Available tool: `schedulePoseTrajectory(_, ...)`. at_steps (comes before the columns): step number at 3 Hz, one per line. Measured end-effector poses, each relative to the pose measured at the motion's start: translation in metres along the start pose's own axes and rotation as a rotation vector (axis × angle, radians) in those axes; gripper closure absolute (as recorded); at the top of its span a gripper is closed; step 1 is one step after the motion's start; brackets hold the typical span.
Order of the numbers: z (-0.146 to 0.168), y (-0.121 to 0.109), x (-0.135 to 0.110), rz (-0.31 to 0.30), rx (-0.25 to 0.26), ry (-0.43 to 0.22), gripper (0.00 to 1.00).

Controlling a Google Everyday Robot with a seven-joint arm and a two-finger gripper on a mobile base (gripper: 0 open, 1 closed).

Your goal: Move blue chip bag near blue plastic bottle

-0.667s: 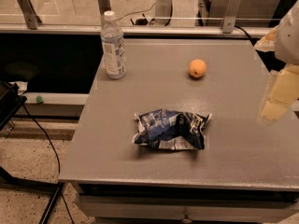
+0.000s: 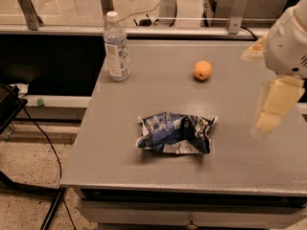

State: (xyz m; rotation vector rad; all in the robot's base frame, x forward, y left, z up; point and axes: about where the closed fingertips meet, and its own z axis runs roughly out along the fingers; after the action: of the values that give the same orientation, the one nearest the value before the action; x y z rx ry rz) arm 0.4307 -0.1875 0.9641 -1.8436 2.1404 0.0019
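Nearest to me I am seeing the front edge of the desk (image 2: 144, 176), grey and flat, with a drawer (image 2: 182, 214) running beneath it. A black cable (image 2: 50, 147) is trailing over the speckled floor (image 2: 24, 210) at the left.

On the desk's near half the bag (image 2: 175, 133) is lying crumpled. It is dark blue with white print, its long side is running across my view, and it is sitting roughly midway between the left and right edges.

The pincer (image 2: 274, 104) is hanging at the far right of my view, over the desk's right edge. It is about level with the bag and well apart from it. I am seeing nothing held in it, and I am not able to tell whether it is open or closed.

Farther back, an orange (image 2: 203, 70) is sitting alone on the desk, right of centre. Farther still, the bottle (image 2: 116, 47) is standing upright at the back left corner with its white cap on, well apart from the bag. Behind the desk a rail (image 2: 72, 28) with metal posts is running across.
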Motion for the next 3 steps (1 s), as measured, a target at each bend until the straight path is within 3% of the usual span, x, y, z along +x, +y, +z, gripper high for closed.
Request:
schedulePoseTrajectory(1,0.037,0.039,-0.045,-0.143,-0.104,-0.041,0.00)
schedulePoseTrajectory(2,0.061,0.069,-0.070,-0.222,-0.177,-0.043,0.00)
schedulePoseTrajectory(3,0.090,0.079,-0.084,-0.197,-0.252,-0.041,0.00)
